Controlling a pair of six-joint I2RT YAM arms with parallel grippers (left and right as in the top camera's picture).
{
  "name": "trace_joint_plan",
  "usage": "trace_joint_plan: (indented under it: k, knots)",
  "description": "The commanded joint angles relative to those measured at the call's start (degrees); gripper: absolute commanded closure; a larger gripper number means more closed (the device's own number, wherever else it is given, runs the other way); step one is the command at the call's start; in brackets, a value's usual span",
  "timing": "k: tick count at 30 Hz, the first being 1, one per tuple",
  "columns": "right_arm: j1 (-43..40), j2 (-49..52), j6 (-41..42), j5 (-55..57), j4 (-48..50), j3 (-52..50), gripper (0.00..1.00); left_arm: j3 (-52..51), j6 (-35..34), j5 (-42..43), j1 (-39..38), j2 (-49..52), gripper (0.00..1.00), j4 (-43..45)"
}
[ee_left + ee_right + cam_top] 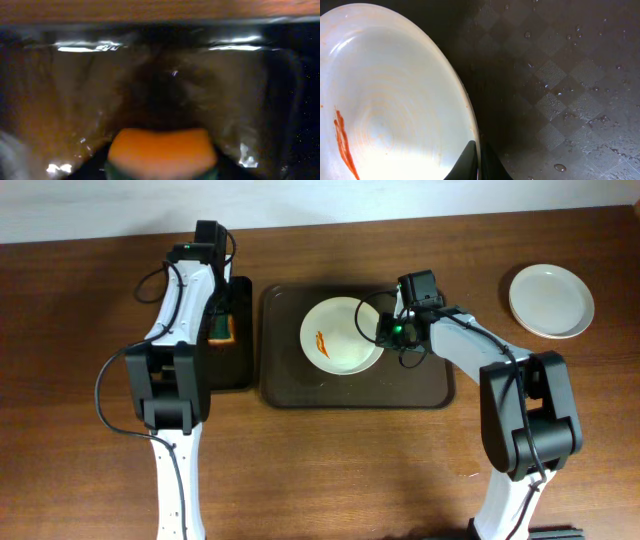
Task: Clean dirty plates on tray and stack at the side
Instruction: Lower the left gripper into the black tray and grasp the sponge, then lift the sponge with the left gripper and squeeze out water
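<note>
One clean plate [551,300] lies near the tabletop's far right corner; the dirty plate [340,335], in the tray [425,390], is unwiped, its rim pinched by my right gripper [479,162]. Whether my left gripper [215,320] grasps the sponge [162,147], I cannot tell.

Counts, top view: plates 2 in sight; 1 smeared plate [342,330] on the brown tray [430,385], 1 clean plate [551,300] on the table [320,470] far right; can't tell whether the clean one is a single plate or a stack; trays 2; 1 brown tray, 1 smaller black tray [238,365] just left of it; sponges 1; sponge [221,330], orange over green, in the black tray; orange smears 1; smear [321,340] on the smeared plate; arms 2; left arm [185,290], right arm [470,345]; tables 1; water drops [559,167] on the brown tray in the right wrist view: many, too small and scattered to count
</note>
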Motion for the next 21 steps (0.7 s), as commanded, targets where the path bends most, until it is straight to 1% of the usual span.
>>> trace_joint_plan:
  k: [1,2,3,4,5,7,10,11,16,17,18,21]
  knots:
    - [0.3,0.6,-0.1,-0.3,0.4,0.8,0.94,-1.2,0.3,-0.8,0.4,4.2,0.00,-5.2]
    - [0.3,0.6,-0.1,-0.3,0.4,0.8,0.94,-1.2,0.3,-0.8,0.4,4.2,0.07,-6.5]
    - [0.3,0.6,-0.1,-0.3,0.4,0.8,0.94,-1.2,0.3,-0.8,0.4,4.2,0.22,-8.8]
    - [0.3,0.6,-0.1,-0.3,0.4,0.8,0.94,-1.2,0.3,-0.8,0.4,4.2,0.52,-9.3]
    - [0.3,0.6,-0.1,-0.3,0.4,0.8,0.94,-1.2,0.3,-0.8,0.4,4.2,0.69,-9.2]
    - [0.3,0.6,-0.1,-0.3,0.4,0.8,0.94,-1.2,0.3,-0.8,0.4,4.2,0.99,-9.2]
    - [0.3,0.6,-0.1,-0.3,0.4,0.8,0.94,-1.0,0.3,-0.8,0.5,3.8,1.00,-8.9]
    - [0.3,0.6,-0.1,-0.3,0.5,0.8,0.94,1.3,0.3,-0.8,0.5,3.0,1.00,-10.6]
    - [0.3,0.6,-0.1,-0.3,0.6,0.8,0.94,22.3,0.2,-0.7,0.5,-1.7,1.00,-22.5]
    - [0.3,0.6,-0.1,-0.3,0.7,0.8,0.93,24.0,0.3,-0.8,0.5,-1.7,1.00,-23.8]
    - [0.3,0.6,-0.1,-0.3,0.7,0.8,0.93,23.3,0.2,-0.7,0.5,-1.2,1.00,-23.7]
    - [0.3,0.6,-0.1,-0.3,0.6,0.8,0.94,14.6,0.0,-0.8,0.5,1.8,1.00,-19.0]
